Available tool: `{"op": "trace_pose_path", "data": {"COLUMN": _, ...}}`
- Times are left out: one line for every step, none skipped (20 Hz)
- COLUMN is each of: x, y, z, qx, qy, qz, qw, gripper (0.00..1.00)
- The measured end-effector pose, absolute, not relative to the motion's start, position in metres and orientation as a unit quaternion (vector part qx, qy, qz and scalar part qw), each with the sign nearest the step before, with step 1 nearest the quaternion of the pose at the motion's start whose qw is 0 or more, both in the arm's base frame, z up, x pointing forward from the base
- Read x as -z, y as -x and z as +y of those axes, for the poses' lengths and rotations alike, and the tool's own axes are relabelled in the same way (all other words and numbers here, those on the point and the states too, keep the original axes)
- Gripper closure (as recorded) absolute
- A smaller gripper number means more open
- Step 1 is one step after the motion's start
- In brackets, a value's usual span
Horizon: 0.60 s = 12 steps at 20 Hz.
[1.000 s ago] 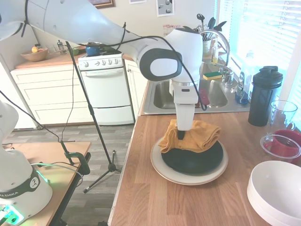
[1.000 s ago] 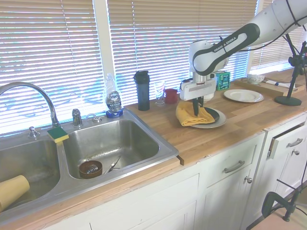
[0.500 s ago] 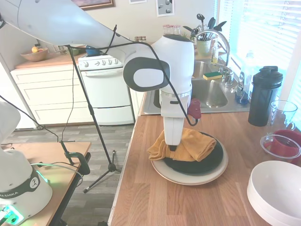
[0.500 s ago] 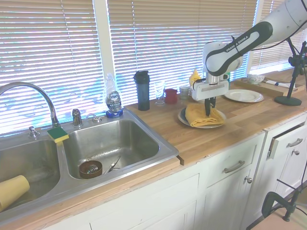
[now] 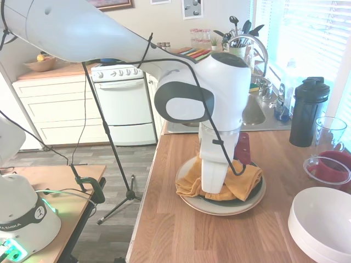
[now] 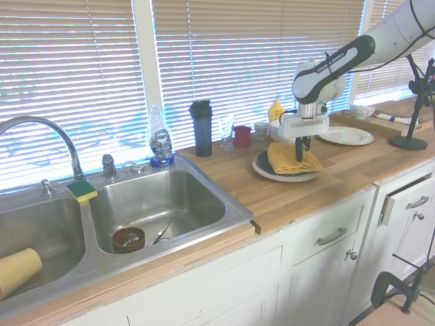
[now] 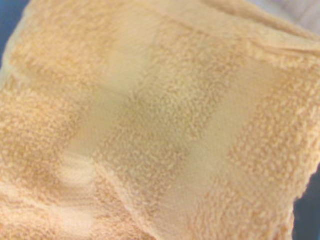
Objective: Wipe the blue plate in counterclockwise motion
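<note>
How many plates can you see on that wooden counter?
3: the blue plate under the yellow towel, the beige plate beneath it, and a white plate farther along the counter. Others may be hidden.

you've got a white bowl (image 5: 323, 222) at four o'clock on the counter, a black shaker bottle (image 5: 307, 112) and clear cup (image 5: 329, 131) at two o'clock.
</note>
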<state>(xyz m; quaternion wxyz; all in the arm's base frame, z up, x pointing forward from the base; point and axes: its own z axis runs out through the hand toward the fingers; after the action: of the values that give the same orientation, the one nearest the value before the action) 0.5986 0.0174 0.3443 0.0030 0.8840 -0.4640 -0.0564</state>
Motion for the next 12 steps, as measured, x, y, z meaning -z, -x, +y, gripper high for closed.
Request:
{"op": "trace_pose_path", "data": {"x": -0.345, "y": -0.603, "z": 0.017, "qx": 0.059, "qy": -0.884, "qz": -0.464, "qw": 0.004, "gripper": 1.0}}
{"op": "trace_pose_path", "data": {"x": -0.345, "y": -0.608, "z": 0.018, "qx": 0.06, "qy": -0.884, "qz": -0.463, "qw": 0.005, "gripper": 1.0}}
{"op": "trace_pose_path", "data": {"x": -0.346, "y": -0.612, "z": 0.02, "qx": 0.061, "qy": -0.885, "qz": -0.461, "qw": 0.005, "gripper": 1.0}}
{"op": "trace_pose_path", "data": {"x": -0.346, "y": -0.616, "z": 0.024, "qx": 0.062, "qy": -0.887, "qz": -0.458, "qw": 0.006, "gripper": 1.0}}
{"op": "trace_pose_path", "data": {"x": -0.347, "y": -0.619, "z": 0.03, "qx": 0.062, "qy": -0.889, "qz": -0.454, "qw": 0.006, "gripper": 1.0}}
{"op": "trace_pose_path", "data": {"x": -0.348, "y": -0.621, "z": 0.037, "qx": 0.062, "qy": -0.892, "qz": -0.449, "qw": 0.006, "gripper": 1.0}}
{"op": "trace_pose_path", "data": {"x": -0.348, "y": -0.623, "z": 0.046, "qx": 0.06, "qy": -0.894, "qz": -0.443, "qw": 0.007, "gripper": 1.0}}
{"op": "trace_pose_path", "data": {"x": -0.349, "y": -0.623, "z": 0.055, "qx": 0.058, "qy": -0.897, "qz": -0.439, "qw": 0.007, "gripper": 1.0}}
{"op": "trace_pose_path", "data": {"x": -0.35, "y": -0.623, "z": 0.065, "qx": 0.057, "qy": -0.898, "qz": -0.436, "qw": 0.008, "gripper": 1.0}}
{"op": "trace_pose_path", "data": {"x": -0.352, "y": -0.623, "z": 0.074, "qx": 0.054, "qy": -0.9, "qz": -0.432, "qw": 0.009, "gripper": 1.0}}
{"op": "trace_pose_path", "data": {"x": -0.353, "y": -0.623, "z": 0.081, "qx": 0.052, "qy": -0.902, "qz": -0.428, "qw": 0.011, "gripper": 1.0}}
{"op": "trace_pose_path", "data": {"x": -0.354, "y": -0.623, "z": 0.088, "qx": 0.051, "qy": -0.904, "qz": -0.425, "qw": 0.012, "gripper": 1.0}}
